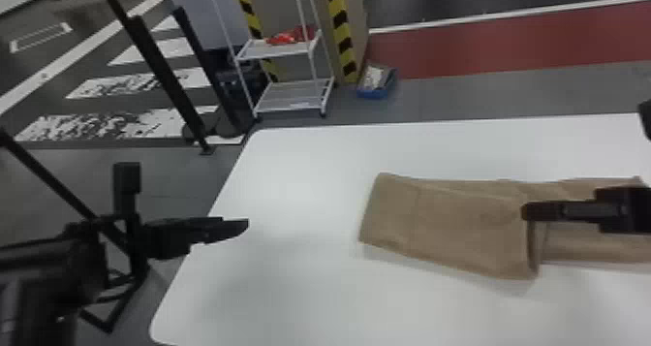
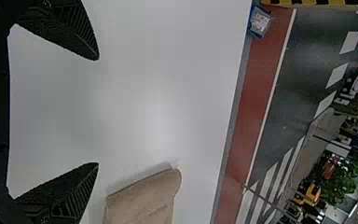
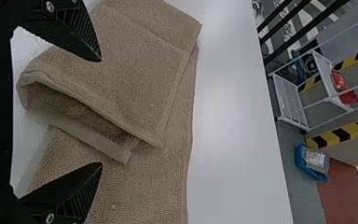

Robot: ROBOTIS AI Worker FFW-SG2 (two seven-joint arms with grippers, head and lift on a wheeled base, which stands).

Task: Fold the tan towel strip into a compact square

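The towel (image 1: 460, 228) beneath the right gripper (image 3: 100, 112); the left gripper (image 2: 98, 111) well apart, off to the left.
Long axis left to right on the table (image 1: 290, 282); the folded flap (image 3: 130, 70) lies mostly left of the right gripper, the unfolded length running on to the right; both grippers stand spread, pinching 0 cloth; the right one is nearer and, I judge, suits bringing that 1 remaining length leftward.
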